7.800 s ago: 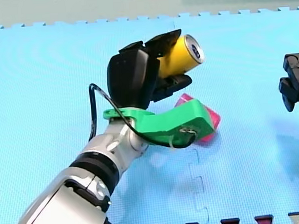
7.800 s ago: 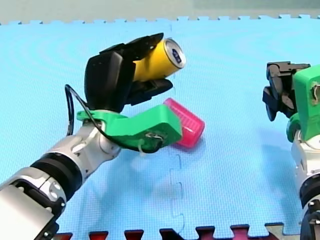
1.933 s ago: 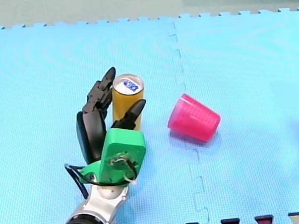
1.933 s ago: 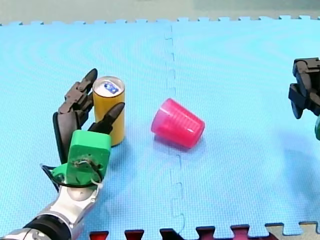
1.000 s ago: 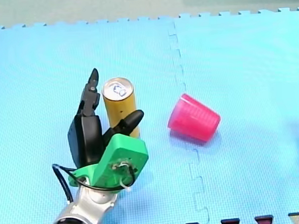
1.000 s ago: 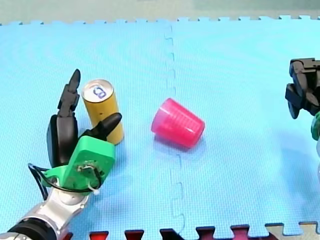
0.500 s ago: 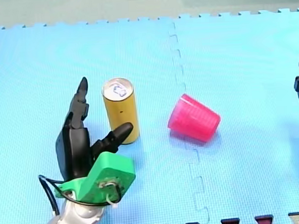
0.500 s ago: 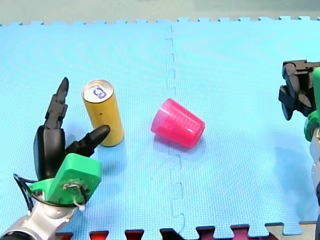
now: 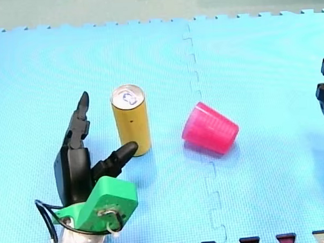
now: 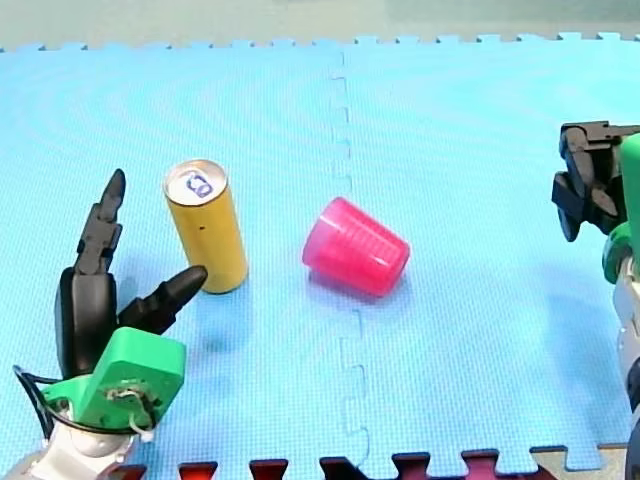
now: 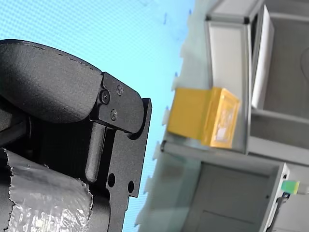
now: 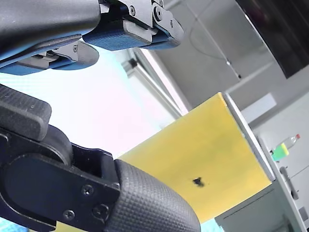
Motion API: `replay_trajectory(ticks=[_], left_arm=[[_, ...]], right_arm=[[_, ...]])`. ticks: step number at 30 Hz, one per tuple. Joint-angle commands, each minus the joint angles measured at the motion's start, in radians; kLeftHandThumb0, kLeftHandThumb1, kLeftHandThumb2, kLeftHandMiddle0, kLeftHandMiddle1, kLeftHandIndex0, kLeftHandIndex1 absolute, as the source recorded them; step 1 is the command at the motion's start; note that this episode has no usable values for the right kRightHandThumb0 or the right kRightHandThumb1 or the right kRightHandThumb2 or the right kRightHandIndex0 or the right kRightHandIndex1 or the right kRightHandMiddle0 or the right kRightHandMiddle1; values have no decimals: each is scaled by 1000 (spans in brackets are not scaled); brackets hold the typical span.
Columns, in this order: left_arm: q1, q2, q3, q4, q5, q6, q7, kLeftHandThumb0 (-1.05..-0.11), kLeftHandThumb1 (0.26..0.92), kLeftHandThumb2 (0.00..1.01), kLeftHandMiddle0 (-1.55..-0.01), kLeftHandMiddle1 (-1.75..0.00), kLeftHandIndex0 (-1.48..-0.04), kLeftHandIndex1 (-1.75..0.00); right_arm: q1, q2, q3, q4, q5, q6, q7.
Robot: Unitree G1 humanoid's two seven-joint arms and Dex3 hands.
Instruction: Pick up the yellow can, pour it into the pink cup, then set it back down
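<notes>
**A:** Item one, the yellow can?

**B:** Yellow can: upright on the blue mat, left of centre, nothing gripping it.

**A:** Item two, the pink cup?

**B:** Pink cup: lying on its side, right of the can and apart from it.

**A:** The hands?

**B:** Left hand: near left, uncurled and empty, thumb tip just beside the can's base with a small gap. Right hand: at the right edge, well apart from both items. Whether it is closed cannot be told.

**A:** Task status?

**B:** The can is standing and free, which fits the set-down step. A pour cannot be confirmed, since the cup is tipped over and no contents are seen. If the pour counts as done, the task looks finished. Otherwise the grasp, pour and return all remain.
</notes>
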Motion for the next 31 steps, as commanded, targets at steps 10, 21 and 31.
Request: replay_trajectory(ticks=[10, 21, 31], left_arm=[[7, 7, 16, -8, -38, -4, -76, -1048, 886, 0, -278, 0, -274, -2], [20, 3, 28, -22, -61, -13, -129, -1048, 882, 0, -269, 0, -270, 0], [25, 5, 38, -31, -73, -19, -162, -1048, 881, 0, -248, 0, -266, 0]], right_arm=[[-5, 1, -5, -1, 7, 1, 3], [-4, 1, -5, 0, 5, -3, 4], [-1, 3, -4, 0, 4, -6, 5]])
